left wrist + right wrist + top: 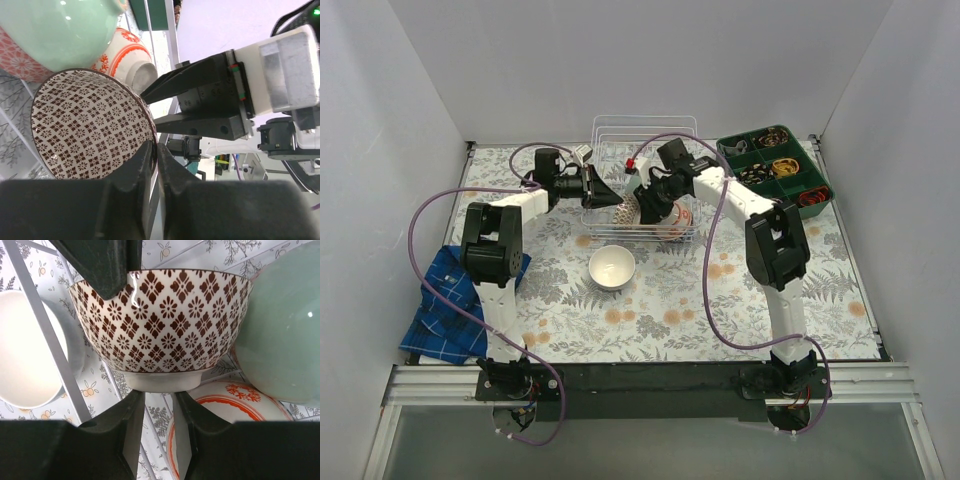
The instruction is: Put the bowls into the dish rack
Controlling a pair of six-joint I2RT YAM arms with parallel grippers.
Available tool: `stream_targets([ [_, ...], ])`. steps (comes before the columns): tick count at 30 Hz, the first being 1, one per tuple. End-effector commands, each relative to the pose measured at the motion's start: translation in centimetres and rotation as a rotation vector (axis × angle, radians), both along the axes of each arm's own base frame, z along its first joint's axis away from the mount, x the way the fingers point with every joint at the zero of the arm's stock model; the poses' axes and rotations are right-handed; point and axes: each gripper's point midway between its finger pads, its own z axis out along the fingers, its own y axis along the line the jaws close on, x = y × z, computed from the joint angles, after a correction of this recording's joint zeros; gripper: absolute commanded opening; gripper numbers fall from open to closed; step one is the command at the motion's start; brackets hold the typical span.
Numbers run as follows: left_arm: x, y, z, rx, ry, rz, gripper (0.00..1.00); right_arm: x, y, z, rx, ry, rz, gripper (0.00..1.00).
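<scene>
Loading partly done: mint green bowl (60, 30) and orange-red bowl (127, 55) sit in dish rack (645, 130). Left gripper (154, 150) pinches the rim of dark patterned bowl (90, 125) at the rack; right gripper (159, 399) is part-open at its foot. White bowl (612, 267) on table (720, 300), not yet loaded.

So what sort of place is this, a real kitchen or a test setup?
Most likely a lab test cell: plain white walls box in a floral-covered table, and a green parts tray sits beside the dish rack.
</scene>
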Motion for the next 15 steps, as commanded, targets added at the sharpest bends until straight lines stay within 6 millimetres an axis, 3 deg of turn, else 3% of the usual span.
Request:
stream_targets([
  [1,1.0,1.9,-0.3,0.047,0.0,0.05,0.18,1.3,3.6,4.5,0.115,-0.093,0.03,0.36],
  [4,1.7,3.2,0.7,0.054,-0.04,0.078,0.32,1.3,4.7,5.5,0.139,-0.116,0.048,0.36],
  [10,3.2,5.5,2.4,0.108,-0.136,0.131,0.43,0.8,6.3,5.9,0.171,-0.114,0.069,0.36],
  [15,4.1,6.2,3.0,0.152,-0.186,0.154,0.48,0.5,7.8,4.9,0.169,-0.11,0.093,0.36],
])
